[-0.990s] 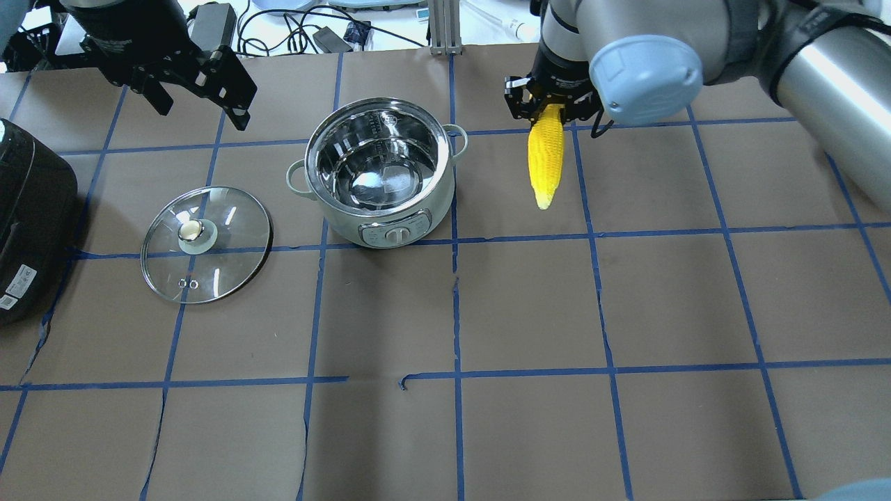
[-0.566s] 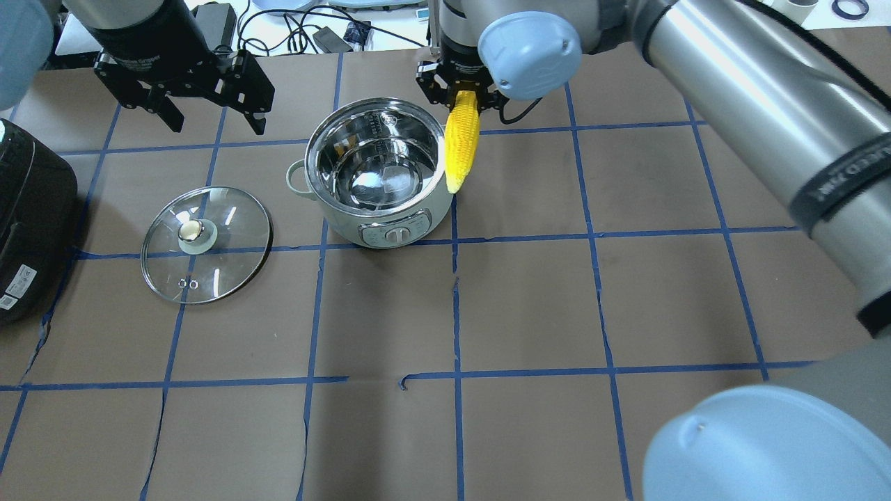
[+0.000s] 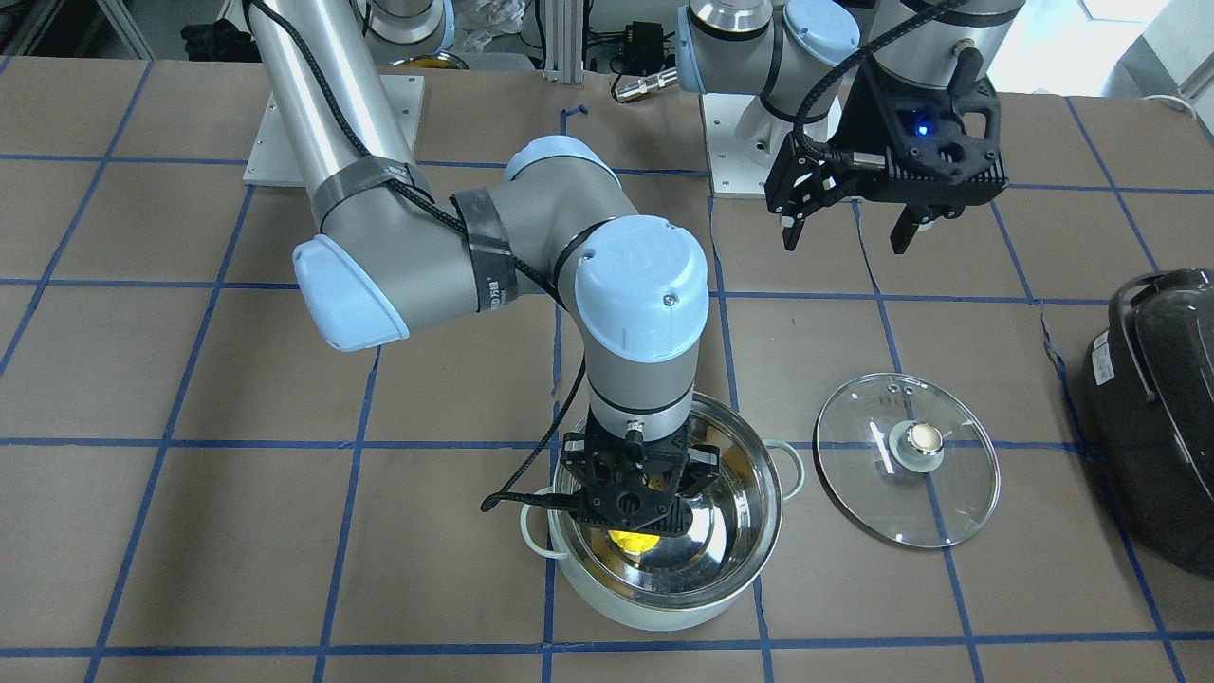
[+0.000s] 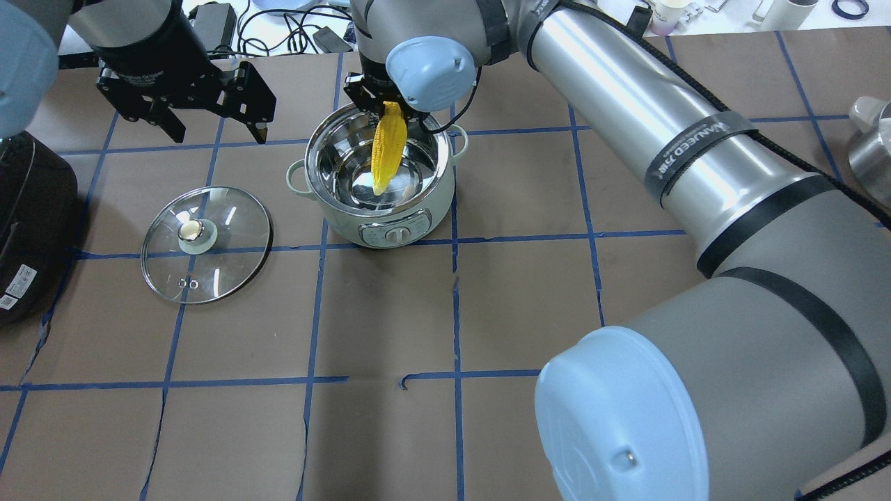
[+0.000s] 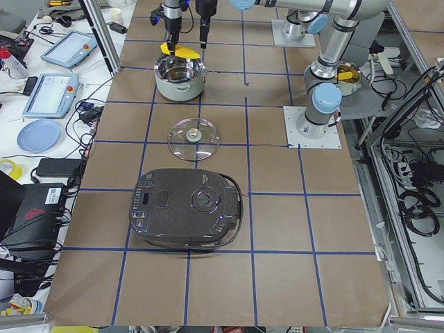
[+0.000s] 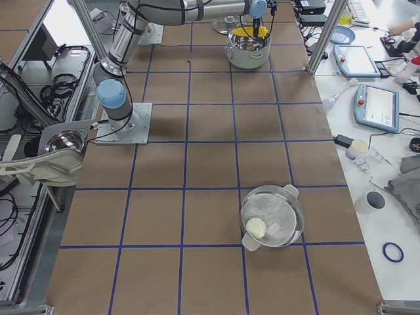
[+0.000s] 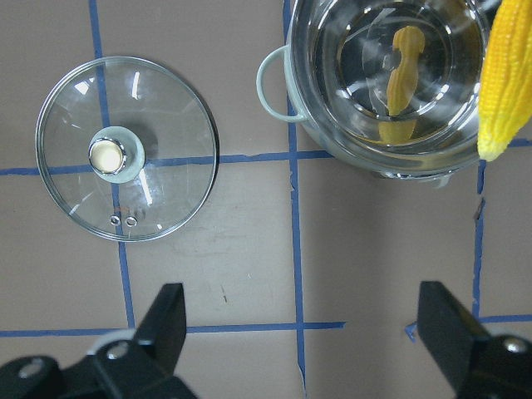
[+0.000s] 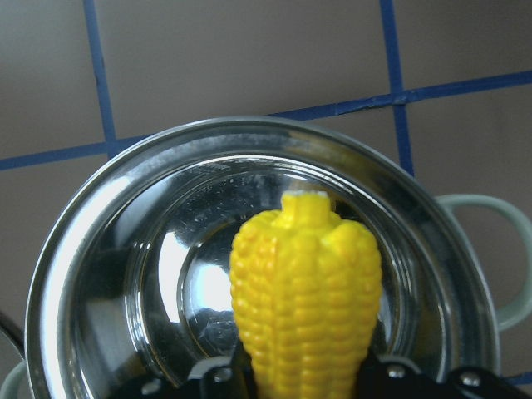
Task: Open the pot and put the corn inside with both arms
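Observation:
The pot (image 4: 346, 224) stands open on the table, its steel inside bare. My right gripper (image 4: 387, 108) is shut on the thick end of the yellow corn (image 4: 386, 149). It holds the corn roughly level over the pot's opening, the tip above the rim. In the right wrist view the corn (image 8: 306, 307) hangs over the pot's opening. The glass lid (image 4: 223, 268) lies flat on the table left of the pot. My left gripper (image 4: 219, 132) is open and empty, raised behind the lid. In the front view the right gripper (image 3: 631, 503) hides most of the corn (image 3: 633, 542).
A large dark appliance (image 4: 28, 223) sits at the table's left edge, close to the lid. A second steel pot (image 6: 272, 216) with pale things in it stands far off toward the right end. Cables and devices (image 4: 278, 28) lie beyond the far edge.
My right gripper has carried the corn leftward, from right of the pot to over its opening, and lowered it, the tip still above the rim. The left gripper has shifted a little to the right.

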`<action>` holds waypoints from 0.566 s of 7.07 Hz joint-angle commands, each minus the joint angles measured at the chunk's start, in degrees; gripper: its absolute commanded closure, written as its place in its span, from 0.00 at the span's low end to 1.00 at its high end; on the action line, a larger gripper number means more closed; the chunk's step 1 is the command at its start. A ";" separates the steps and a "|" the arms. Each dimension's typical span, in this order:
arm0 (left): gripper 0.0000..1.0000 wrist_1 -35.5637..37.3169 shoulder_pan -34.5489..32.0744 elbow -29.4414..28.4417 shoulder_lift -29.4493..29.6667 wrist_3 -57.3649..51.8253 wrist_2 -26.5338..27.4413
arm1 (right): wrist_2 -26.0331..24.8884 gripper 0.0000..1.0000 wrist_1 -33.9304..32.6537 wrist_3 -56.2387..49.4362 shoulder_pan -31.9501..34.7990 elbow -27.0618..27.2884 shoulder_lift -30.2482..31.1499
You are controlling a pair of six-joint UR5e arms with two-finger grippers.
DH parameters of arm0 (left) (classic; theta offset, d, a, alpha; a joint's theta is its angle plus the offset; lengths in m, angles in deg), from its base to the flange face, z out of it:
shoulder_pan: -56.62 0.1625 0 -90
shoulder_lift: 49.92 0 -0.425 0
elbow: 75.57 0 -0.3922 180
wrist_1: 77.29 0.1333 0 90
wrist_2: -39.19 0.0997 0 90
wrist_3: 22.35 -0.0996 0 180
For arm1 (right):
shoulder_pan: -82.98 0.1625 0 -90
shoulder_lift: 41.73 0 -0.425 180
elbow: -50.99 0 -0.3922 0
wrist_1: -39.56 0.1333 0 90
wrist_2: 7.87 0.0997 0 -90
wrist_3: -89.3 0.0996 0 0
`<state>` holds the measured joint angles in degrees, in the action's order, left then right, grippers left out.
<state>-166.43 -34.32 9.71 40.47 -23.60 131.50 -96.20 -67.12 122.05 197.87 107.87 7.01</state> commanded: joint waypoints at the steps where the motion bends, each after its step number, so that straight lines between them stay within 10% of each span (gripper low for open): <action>1: 0.00 0.45 0.41 0.06 -0.04 0.28 -0.21 | 0.00 0.71 -1.78 0.38 1.64 -0.37 -2.67; 2: 0.00 0.81 0.67 0.15 -0.04 0.81 -0.73 | 0.00 0.53 -1.78 0.21 2.08 -0.37 -2.59; 3: 0.00 0.55 0.68 0.15 -0.13 4.12 -0.82 | 0.00 0.10 -1.86 0.38 2.09 -0.37 -2.59; 4: 0.00 0.72 0.68 0.15 -0.13 4.15 -0.82 | 0.18 0.00 -1.78 0.73 2.09 -0.37 -2.50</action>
<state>-165.80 -33.69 9.85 40.37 -20.58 130.77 -96.15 -68.90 122.47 199.88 107.51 4.48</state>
